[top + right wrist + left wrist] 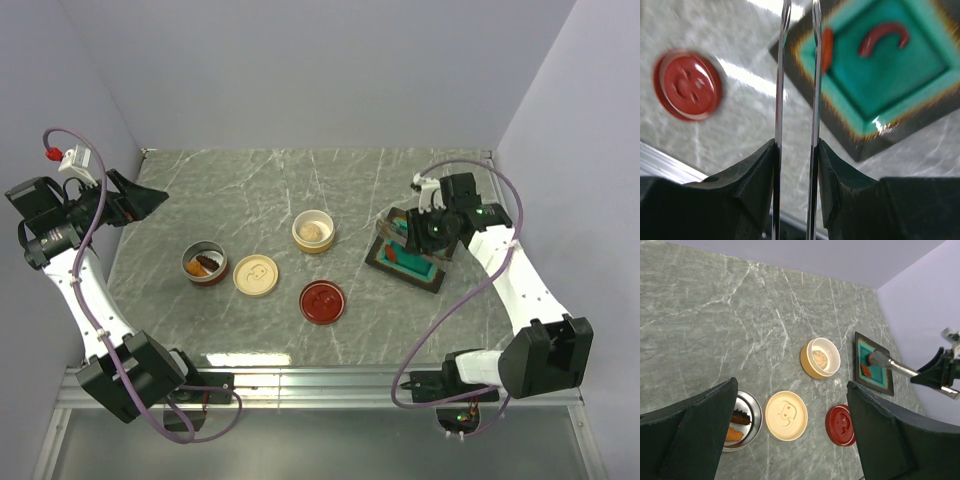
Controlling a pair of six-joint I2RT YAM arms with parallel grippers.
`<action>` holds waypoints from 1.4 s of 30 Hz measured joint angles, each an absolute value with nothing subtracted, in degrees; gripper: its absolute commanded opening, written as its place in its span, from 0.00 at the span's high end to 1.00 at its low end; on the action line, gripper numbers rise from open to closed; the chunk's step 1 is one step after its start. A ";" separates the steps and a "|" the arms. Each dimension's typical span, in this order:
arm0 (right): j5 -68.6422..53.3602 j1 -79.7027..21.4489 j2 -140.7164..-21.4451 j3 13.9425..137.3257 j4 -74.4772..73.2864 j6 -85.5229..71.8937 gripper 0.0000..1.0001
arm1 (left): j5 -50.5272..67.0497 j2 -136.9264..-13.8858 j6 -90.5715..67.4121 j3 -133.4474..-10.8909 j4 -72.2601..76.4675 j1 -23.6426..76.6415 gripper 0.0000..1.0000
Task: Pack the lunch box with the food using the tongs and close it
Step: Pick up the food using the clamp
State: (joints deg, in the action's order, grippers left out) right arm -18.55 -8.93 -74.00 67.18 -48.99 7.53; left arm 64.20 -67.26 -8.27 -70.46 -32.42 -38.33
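My right gripper (796, 150) is shut on the silver tongs (781, 75), whose two thin arms run up between its pads with a gap between them. The tongs (890, 363) reach down to a square teal dish (408, 262) with a dark rim. In the dish lie a curved red piece of food (883, 36) and an orange piece (827, 46) right beside one tong arm. A round steel container (204, 263) holds brown and orange food (740, 417). A yellow round container (314, 231) holds a tan piece. My left gripper (150, 198) hangs open at the far left, holding nothing.
A cream lid (256, 275) lies flat beside the steel container. A red lid (323, 301) lies nearer the front edge, between the cream lid and the teal dish. Walls close the table at the back and on both sides.
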 measured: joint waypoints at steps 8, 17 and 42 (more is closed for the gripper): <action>-17.32 -7.64 -73.93 60.60 -49.32 10.15 0.54 | 64.20 -67.26 -7.22 -70.46 -32.53 -38.33 0.04; -15.86 -6.96 -73.95 58.26 -48.58 10.70 0.53 | 64.20 -67.26 -7.07 -70.46 -32.64 -38.33 0.04; -15.81 -6.85 -73.28 60.29 -49.65 11.94 0.69 | 64.20 -67.29 -7.38 -70.00 -32.38 -38.33 0.04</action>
State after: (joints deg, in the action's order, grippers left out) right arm -15.81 -6.85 -73.28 60.29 -49.65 11.94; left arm 64.20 -67.29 -7.38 -70.00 -32.38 -38.33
